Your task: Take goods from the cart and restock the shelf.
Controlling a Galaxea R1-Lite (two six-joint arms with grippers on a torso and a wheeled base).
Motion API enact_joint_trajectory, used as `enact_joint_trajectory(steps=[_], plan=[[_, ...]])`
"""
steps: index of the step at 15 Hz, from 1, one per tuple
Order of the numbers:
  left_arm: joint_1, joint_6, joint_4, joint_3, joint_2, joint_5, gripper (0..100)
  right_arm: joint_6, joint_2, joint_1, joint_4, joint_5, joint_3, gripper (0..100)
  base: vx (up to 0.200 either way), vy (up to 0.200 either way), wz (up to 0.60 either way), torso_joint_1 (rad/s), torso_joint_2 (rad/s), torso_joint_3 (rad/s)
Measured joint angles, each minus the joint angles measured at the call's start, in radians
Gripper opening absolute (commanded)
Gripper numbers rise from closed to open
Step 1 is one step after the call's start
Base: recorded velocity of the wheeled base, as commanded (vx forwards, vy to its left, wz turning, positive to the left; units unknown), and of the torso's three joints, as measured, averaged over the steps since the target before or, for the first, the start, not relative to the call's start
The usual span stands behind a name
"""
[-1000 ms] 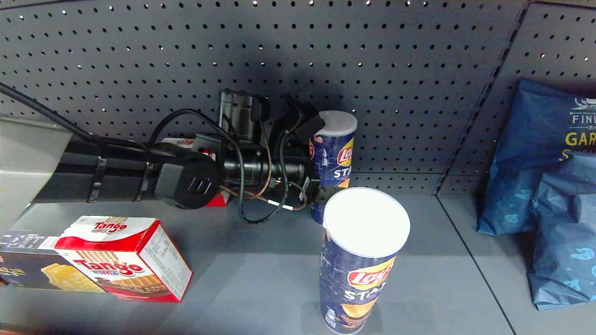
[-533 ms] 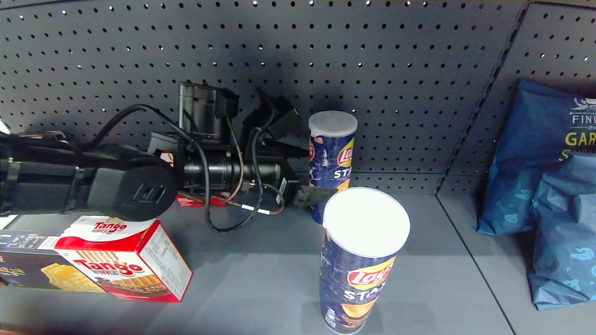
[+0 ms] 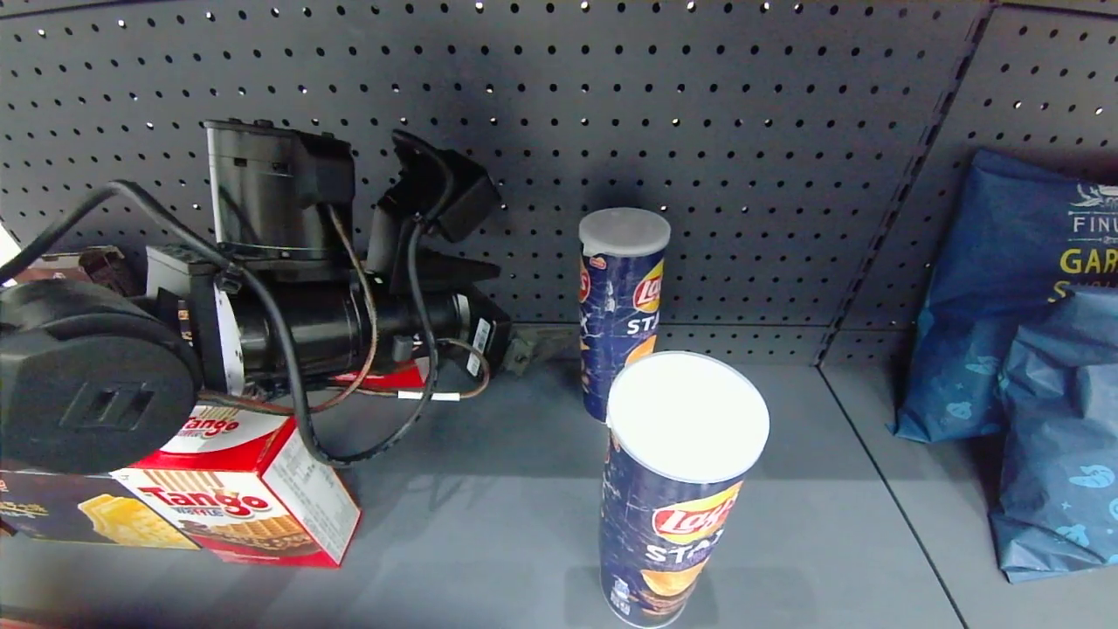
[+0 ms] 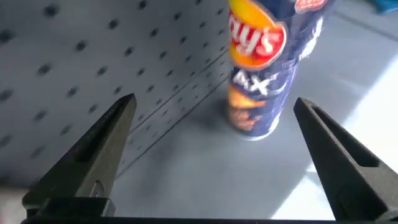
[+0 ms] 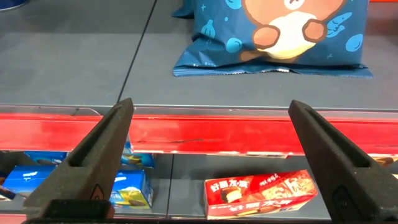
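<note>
Two chip cans stood on the shelf [image 3: 489, 524], centre frame: rear can [image 3: 624, 306], front can [image 3: 677, 489]. Two blue bags [image 3: 1022, 288] sat far right. Left gripper [image 4: 214, 106] fingers spread, empty, left of rear can; right gripper [image 5: 210, 106] fingers spread, empty.

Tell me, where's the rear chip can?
Head view: the rear chip can stands upright by the pegboard, behind the front can, right of the open left gripper.
</note>
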Motion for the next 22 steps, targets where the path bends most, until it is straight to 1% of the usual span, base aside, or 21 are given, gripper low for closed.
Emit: enact_joint_trajectory(steps=[1,3,5,6,8,9,12,15,22], plan=[[-0.014,0.001,0.000,0.022,-0.013,0.090,100,0.000,0.000,0.000,0.000,0.000,0.000,100,0.000,0.000,0.00,0.000,0.00,0.000],[-0.049,0.009,0.001,0.057,-0.026,0.211,100,0.000,0.000,-0.001,0.000,0.000,0.000,100,0.000,0.000,0.00,0.000,0.00,0.000],[-0.077,0.027,0.000,0.071,-0.028,0.295,100,0.000,0.000,0.000,0.000,0.000,0.000,100,0.000,0.000,0.00,0.000,0.00,0.000],[-0.087,0.031,-0.001,0.072,-0.026,0.316,100,0.000,0.000,0.000,0.000,0.000,0.000,100,0.000,0.000,0.00,0.000,0.00,0.000],[-0.097,0.030,-0.002,0.074,-0.006,0.361,100,0.000,0.000,0.000,0.000,0.000,0.000,100,0.000,0.000,0.00,0.000,0.00,0.000],[-0.099,0.028,-0.003,0.075,0.008,0.369,100,0.000,0.000,0.000,0.000,0.000,0.000,100,0.000,0.000,0.00,0.000,0.00,0.000],[-0.095,0.022,-0.067,0.069,0.060,0.370,100,0.000,0.000,0.000,0.000,0.000,0.000,100,0.000,0.000,0.00,0.000,0.00,0.000],[-0.089,-0.004,-0.077,0.034,0.116,0.369,100,0.000,0.000,0.000,0.000,0.000,0.000,100,0.000,0.000,0.00,0.000,0.00,0.000],[-0.100,-0.006,-0.079,-0.055,0.200,0.365,100,0.000,0.000,0.000,0.000,0.000,0.000,100,0.000,0.000,0.00,0.000,0.00,0.000]])
